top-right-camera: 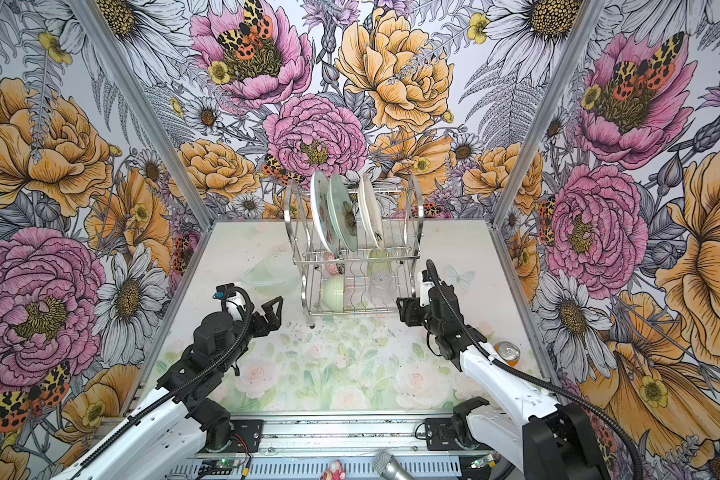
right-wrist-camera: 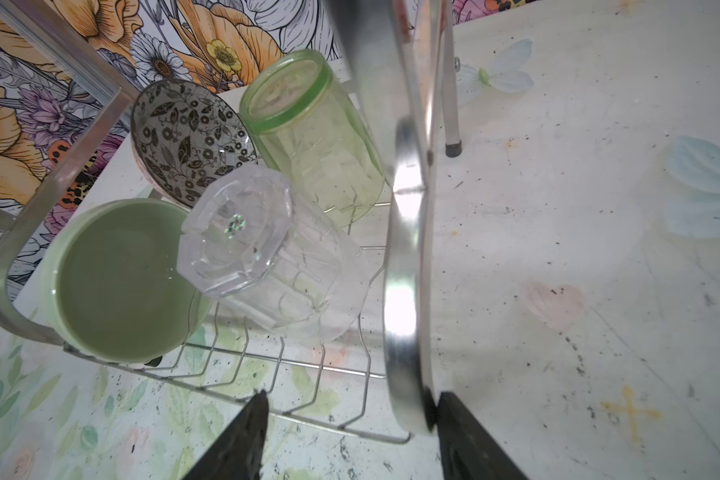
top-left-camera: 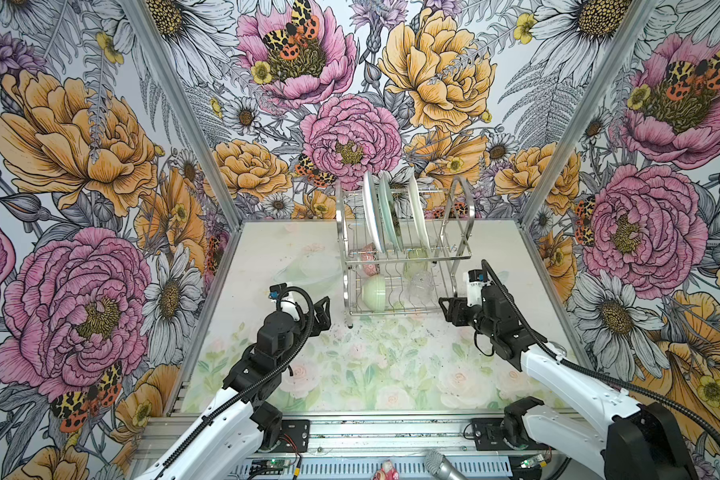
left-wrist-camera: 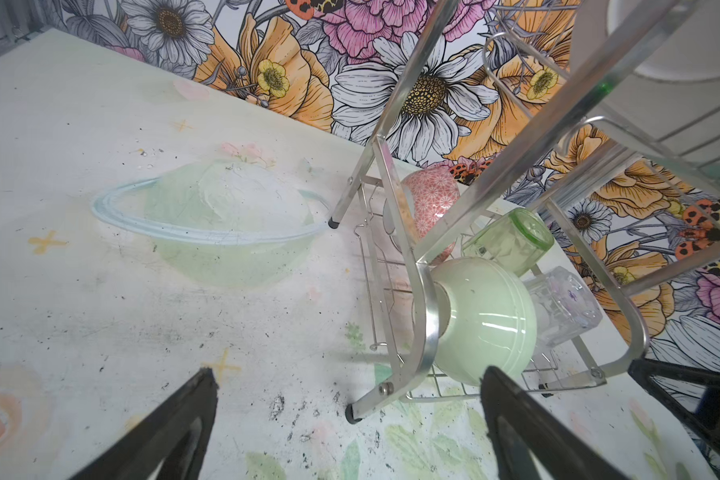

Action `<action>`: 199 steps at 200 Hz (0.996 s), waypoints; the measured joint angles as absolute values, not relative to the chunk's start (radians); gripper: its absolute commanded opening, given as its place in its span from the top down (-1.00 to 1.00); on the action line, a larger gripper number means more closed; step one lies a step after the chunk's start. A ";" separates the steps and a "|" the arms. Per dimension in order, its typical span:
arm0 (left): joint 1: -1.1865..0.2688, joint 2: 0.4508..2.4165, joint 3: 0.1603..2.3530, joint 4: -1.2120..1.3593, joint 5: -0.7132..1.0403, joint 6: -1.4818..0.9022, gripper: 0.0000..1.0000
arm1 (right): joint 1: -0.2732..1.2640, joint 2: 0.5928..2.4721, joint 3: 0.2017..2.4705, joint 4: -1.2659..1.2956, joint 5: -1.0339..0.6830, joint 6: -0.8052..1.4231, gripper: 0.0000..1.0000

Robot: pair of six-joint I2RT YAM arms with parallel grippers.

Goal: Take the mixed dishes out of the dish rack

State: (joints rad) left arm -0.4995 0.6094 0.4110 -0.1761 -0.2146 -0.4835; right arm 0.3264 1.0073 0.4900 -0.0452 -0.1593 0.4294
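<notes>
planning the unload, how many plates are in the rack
3, all standing on edge in the upper slots of the chrome wire dish rack: white printed plate leftmost, pale aqua plate in the middle, cream plate rightmost, in a top view. None seems hidden.

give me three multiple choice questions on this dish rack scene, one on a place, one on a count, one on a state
1. Where do the three plates stand?
A. flat on the table
B. in the lower tier
C. upright on the upper shelf of the dish rack

2. How many tumblers lie in the lower tier?
A. two
B. one
C. four

3. How is the left gripper?
A. shut on a bowl
B. open and empty
C. shut on a plate

1 C: both top views show them in the upper slots.
2 A: the right wrist view shows a green tumbler and a clear tumbler.
3 B: its fingers are spread wide, gripping nothing.
</notes>
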 measured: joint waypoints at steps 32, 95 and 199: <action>-0.500 0.610 0.411 -0.175 -0.152 -0.483 -0.98 | 0.327 0.936 0.466 -0.048 -0.217 0.442 -0.33; -0.499 0.654 0.411 -0.123 -0.046 -0.481 -0.97 | 0.374 0.929 0.462 -0.025 -0.313 0.501 -0.41; -0.499 0.678 0.411 -0.069 -0.005 -0.481 -0.98 | 0.547 1.083 0.496 0.134 -0.308 0.591 -0.81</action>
